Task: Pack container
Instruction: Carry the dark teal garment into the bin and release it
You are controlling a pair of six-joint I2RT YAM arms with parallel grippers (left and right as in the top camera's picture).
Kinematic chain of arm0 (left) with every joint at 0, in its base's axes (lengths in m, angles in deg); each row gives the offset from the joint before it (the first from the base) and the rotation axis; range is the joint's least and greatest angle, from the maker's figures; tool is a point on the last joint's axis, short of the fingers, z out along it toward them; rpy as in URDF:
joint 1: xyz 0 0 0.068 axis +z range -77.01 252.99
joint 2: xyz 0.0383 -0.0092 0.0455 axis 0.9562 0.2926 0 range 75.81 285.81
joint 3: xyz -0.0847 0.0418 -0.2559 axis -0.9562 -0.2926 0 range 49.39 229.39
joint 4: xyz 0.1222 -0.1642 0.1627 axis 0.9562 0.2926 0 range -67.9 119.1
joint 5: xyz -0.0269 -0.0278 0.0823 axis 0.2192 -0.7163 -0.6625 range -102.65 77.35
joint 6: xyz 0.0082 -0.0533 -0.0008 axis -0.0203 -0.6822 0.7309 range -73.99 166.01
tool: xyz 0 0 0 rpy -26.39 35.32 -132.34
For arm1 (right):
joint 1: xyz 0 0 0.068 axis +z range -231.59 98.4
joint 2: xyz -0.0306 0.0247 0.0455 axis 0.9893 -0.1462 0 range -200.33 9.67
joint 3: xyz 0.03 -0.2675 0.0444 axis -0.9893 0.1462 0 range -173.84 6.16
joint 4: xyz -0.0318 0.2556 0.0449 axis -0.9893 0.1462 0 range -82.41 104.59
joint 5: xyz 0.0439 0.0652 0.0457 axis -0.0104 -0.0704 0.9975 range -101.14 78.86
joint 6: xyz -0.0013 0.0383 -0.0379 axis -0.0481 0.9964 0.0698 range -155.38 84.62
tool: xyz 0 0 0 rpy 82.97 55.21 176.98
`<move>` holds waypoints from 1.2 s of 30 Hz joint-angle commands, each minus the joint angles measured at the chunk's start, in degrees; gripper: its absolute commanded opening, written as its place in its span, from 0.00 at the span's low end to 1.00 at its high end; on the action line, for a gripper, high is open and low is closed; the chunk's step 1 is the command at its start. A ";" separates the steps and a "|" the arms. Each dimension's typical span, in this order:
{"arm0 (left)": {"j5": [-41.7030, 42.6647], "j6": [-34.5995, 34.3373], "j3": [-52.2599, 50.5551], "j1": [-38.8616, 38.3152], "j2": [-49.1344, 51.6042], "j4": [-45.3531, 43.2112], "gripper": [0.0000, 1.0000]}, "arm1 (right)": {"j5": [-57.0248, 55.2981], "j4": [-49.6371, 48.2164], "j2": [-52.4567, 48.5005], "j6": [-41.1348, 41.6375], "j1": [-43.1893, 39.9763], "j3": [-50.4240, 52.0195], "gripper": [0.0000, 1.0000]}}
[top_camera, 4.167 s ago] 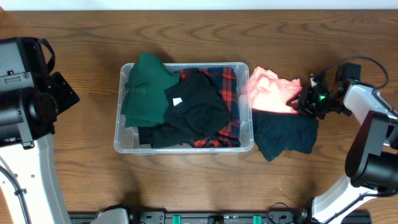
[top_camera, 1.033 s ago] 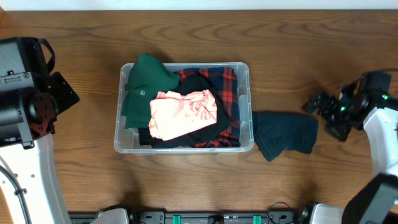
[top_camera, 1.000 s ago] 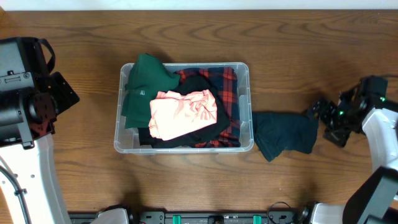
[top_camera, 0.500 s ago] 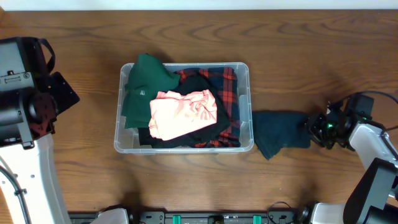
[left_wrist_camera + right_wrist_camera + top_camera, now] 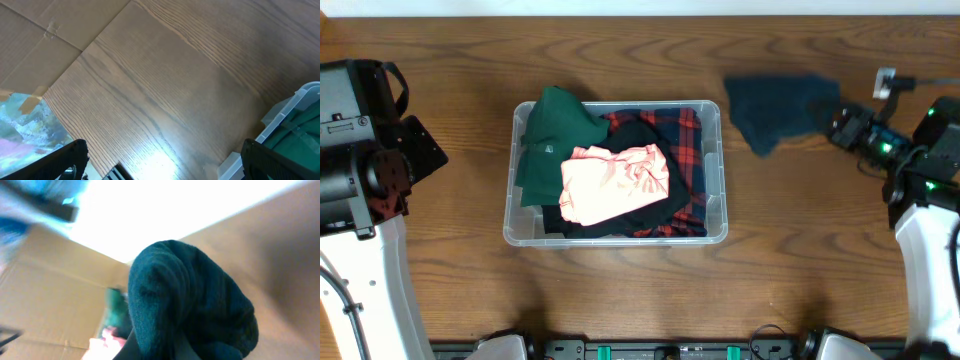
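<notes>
The container (image 5: 518,232) is a clear plastic bin at the table's middle. It holds a green garment (image 5: 552,135), a pink garment (image 5: 612,182), a black garment (image 5: 642,132) and red plaid cloth (image 5: 688,135). My right gripper (image 5: 843,125) is shut on a dark teal garment (image 5: 782,105) and holds it in the air, up and to the right of the bin. The teal garment fills the middle of the right wrist view (image 5: 190,305) and hides the fingers there. My left gripper's fingertips (image 5: 160,160) are wide apart and empty, left of the bin's corner (image 5: 285,112).
The left arm's base (image 5: 360,140) stands at the table's front edge. Brown cardboard (image 5: 30,45) lies beyond the table edge in the left wrist view.
The pink garment went from the table into the bin. My right gripper then closed on the teal garment by the bin's right side and lifted it up and away toward the back right.
</notes>
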 commanded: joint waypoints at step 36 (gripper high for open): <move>-1.11 -0.28 -0.02 0.24 -0.39 0.20 0.98 | -41.62 2.97 -24.00 5.07 51.32 -4.02 0.13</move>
